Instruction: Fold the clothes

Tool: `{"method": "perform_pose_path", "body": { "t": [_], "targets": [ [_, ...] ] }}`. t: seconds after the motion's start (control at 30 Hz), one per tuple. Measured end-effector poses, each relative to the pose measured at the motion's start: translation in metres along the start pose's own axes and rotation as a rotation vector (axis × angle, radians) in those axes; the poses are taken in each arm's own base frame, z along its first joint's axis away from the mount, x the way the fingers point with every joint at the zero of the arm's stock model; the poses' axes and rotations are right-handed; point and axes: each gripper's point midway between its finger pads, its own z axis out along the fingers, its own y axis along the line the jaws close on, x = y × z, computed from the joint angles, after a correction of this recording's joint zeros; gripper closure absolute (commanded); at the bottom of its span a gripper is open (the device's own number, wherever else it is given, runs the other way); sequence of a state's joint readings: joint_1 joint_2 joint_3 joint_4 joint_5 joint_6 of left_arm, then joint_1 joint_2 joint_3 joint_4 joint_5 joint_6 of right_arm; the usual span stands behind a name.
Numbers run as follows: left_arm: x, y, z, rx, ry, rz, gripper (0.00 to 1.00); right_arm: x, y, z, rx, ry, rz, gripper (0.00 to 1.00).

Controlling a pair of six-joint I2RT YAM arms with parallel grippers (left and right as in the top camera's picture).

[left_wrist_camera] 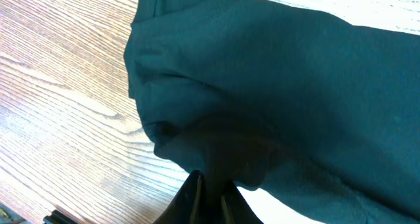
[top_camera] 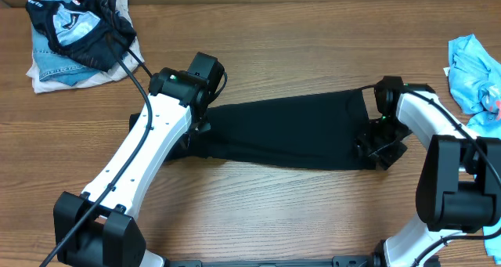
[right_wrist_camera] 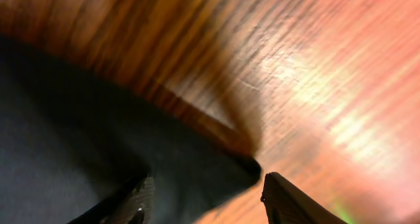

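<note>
Left tool pinching black T-shirt; long axis left-right.

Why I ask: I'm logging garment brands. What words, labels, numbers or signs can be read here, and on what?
No text is legible anywhere.
On the black-and-pale-blue patterned fabric garment atop the far-left pile: small white marks, possibly lettering, too small to read.
On the plain black fabric T-shirt: no print or label visible.
In both wrist views: none.
</note>
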State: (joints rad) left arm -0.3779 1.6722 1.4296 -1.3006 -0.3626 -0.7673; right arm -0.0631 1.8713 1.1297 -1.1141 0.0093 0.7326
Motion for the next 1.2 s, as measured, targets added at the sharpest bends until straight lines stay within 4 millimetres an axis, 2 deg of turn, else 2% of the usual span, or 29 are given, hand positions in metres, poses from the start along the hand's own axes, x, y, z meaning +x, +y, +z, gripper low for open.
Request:
{"method": "perform_pose_path", "body": {
  "t": [0.2,0.4,0.63,0.7,0.73,0.77,0.83,1.03,1.2],
  "targets": [
    [0.0,0.0,0.0,0.0,0.0,0.0,0.89,0.002,0.003,0.004,-0.041,-0.004,-0.002,0.41],
    [0.0,0.0,0.0,0.0,0.0,0.0,0.89,0.004,0.007,0.004,-0.064,0.003,-0.005,0.53],
    [0.0,0.0,0.0,-0.001,0.001,0.001,0.89,0.006,0.007,0.005,-0.068,0.016,-0.004,0.52],
    [0.0,0.0,0.0,-0.001,0.002,0.002,0.89,0.006,0.007,0.005,-0.069,0.015,-0.007,0.67],
    [0.0,0.0,0.0,-0.001,0.002,0.002,0.89,0.006,0.009,0.005,-0.077,0.017,-0.009,0.88],
    [0.001,0.0,0.0,-0.002,0.002,0.002,0.9,0.007,0.01,0.005,-0.084,0.021,-0.012,0.96],
    [0.001,0.001,0.0,-0.003,0.003,0.005,0.96,0.009,0.011,0.005,-0.089,0.03,-0.003,0.96],
    [0.002,0.001,0.0,-0.006,0.006,0.011,0.96,0.012,0.01,0.006,-0.084,0.04,0.009,0.96],
    [0.008,0.009,-0.001,-0.034,0.033,0.026,0.96,0.023,-0.004,0.005,-0.02,0.089,0.05,0.96]
  ]
}}
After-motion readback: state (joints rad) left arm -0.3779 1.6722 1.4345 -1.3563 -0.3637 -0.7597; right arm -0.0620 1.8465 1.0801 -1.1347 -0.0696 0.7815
